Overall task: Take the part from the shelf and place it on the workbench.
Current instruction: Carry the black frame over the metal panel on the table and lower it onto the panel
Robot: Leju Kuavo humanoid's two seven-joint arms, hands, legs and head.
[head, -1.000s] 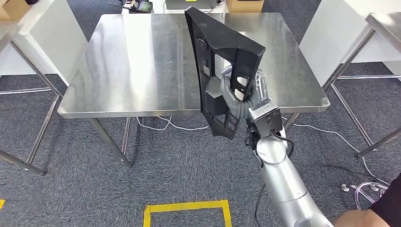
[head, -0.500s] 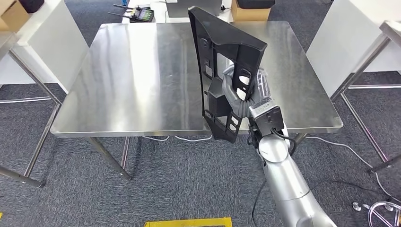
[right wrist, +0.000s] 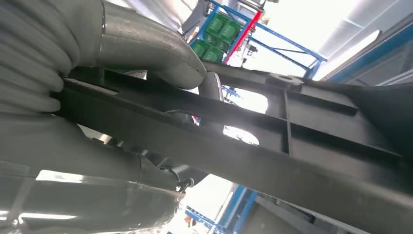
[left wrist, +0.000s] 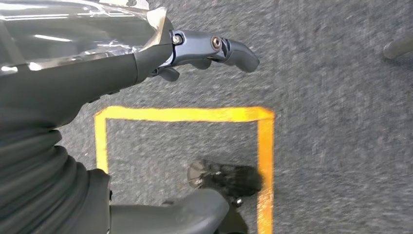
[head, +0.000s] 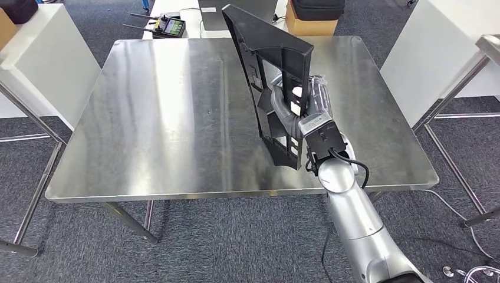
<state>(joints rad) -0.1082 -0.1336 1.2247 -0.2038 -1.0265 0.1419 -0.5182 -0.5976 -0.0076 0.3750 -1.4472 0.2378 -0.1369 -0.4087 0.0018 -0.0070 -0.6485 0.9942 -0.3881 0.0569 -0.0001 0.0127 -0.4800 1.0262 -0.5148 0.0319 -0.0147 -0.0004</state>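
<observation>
- The left hand (left wrist: 195, 51) hangs down by the robot's side, over grey carpet with a yellow tape square (left wrist: 185, 114) on it. It holds nothing. Its dark fingers (left wrist: 229, 48) reach out a little, with nothing between them.
- The right arm (head: 354, 224) reaches up from below toward the table.
- The right hand (head: 292, 115) holds the part (head: 271, 65). The grey fingers go through a hole in the part and wrap around one of its bars. Up close, the thumb (right wrist: 146, 48) presses on one side of a bar and the rest of the hand is on the other side.
- The part is a big black plastic frame with ribs and holes. It stands up on its thin edge, above the workbench (head: 147, 118). I cannot tell if its low end touches the metal top.
- The part looks hard and stiff, so it should not bend. It looks light enough for one hand, but it is tall and could tip over.
- The bars by the holes are good places to hold. The shiny table may let it slide, so it is best laid down flat.
- Past the table's far edge sit a small device (head: 168, 25) and a cardboard box (head: 306, 23).
</observation>
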